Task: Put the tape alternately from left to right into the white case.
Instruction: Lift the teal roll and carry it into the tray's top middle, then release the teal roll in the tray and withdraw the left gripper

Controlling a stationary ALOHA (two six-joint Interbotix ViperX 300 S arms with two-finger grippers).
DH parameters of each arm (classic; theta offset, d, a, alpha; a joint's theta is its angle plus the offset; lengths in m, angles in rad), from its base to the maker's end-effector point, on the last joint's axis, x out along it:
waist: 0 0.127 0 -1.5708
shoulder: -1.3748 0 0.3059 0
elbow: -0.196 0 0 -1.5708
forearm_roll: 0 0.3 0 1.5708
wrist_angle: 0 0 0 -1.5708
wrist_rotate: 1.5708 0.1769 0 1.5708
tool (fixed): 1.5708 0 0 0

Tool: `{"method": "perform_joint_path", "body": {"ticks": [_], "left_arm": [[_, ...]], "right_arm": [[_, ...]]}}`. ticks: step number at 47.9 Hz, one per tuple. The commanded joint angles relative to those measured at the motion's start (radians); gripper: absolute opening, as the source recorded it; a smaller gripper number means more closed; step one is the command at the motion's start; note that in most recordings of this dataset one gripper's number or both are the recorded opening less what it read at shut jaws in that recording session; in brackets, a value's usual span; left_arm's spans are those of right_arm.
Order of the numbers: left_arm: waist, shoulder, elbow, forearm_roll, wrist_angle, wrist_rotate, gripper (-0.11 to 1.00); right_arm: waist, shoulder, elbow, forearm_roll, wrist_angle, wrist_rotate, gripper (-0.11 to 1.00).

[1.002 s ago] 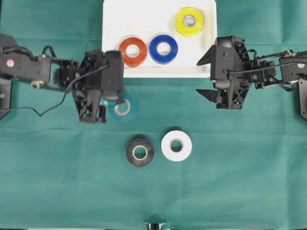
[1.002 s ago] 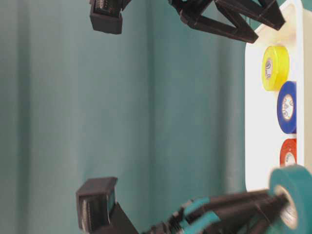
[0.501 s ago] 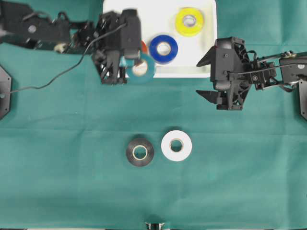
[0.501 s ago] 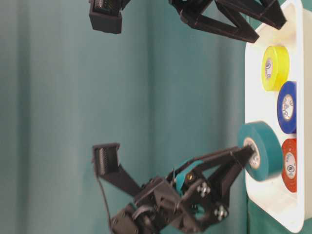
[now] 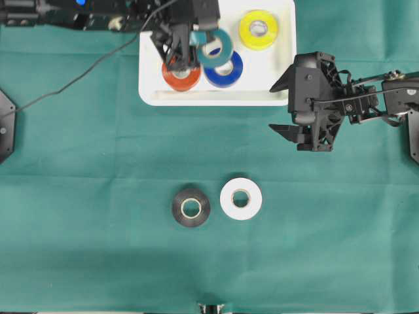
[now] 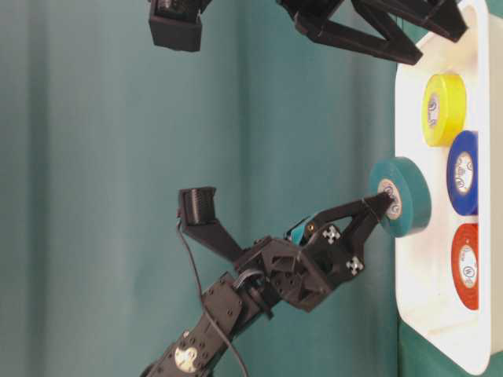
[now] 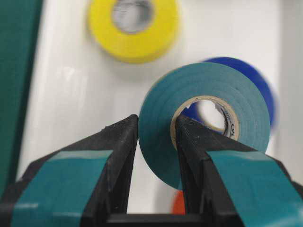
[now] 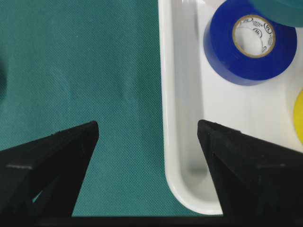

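The left gripper (image 5: 204, 40), jaws clamped through the teal roll (image 5: 215, 47), holds it above the white case (image 5: 152, 91); lower it clear of the blue roll (image 5: 226, 70) before releasing. Right gripper (image 5: 283, 104) gapes idle.

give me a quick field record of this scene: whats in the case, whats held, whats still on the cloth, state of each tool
in white case: yellow roll, blue roll, orange-red roll
held: teal roll, above the case, one finger through its core
on green cloth: black roll, white roll
left tool: shut on the teal roll's wall
right tool: open, holding nothing, at the case's corner
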Motion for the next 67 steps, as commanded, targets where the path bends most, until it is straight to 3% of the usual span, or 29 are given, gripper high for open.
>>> {"method": "perform_joint_path", "body": {"ticks": [1,13,55,57,67], "left_arm": [[0.021,0.005,-0.054,0.000,-0.011,0.002,0.23],[0.057,0.049,-0.100,0.002,-0.012,0.002,0.23],[0.057,0.052,-0.097,0.000,-0.012,0.002,0.24],[0.057,0.052,-0.095,0.000,-0.012,0.002,0.31],[0.058,0.048,-0.092,0.000,-0.011,0.011,0.89]], "right_arm": [[0.003,-0.018,-0.008,0.002,-0.008,0.002,0.83],[0.005,-0.018,-0.006,0.002,-0.006,0.002,0.83],[0.005,-0.018,-0.008,0.002,-0.008,0.002,0.83],[0.005,-0.018,-0.008,0.002,-0.008,0.002,0.83],[0.005,-0.018,-0.006,0.002,-0.006,0.002,0.83]]}}
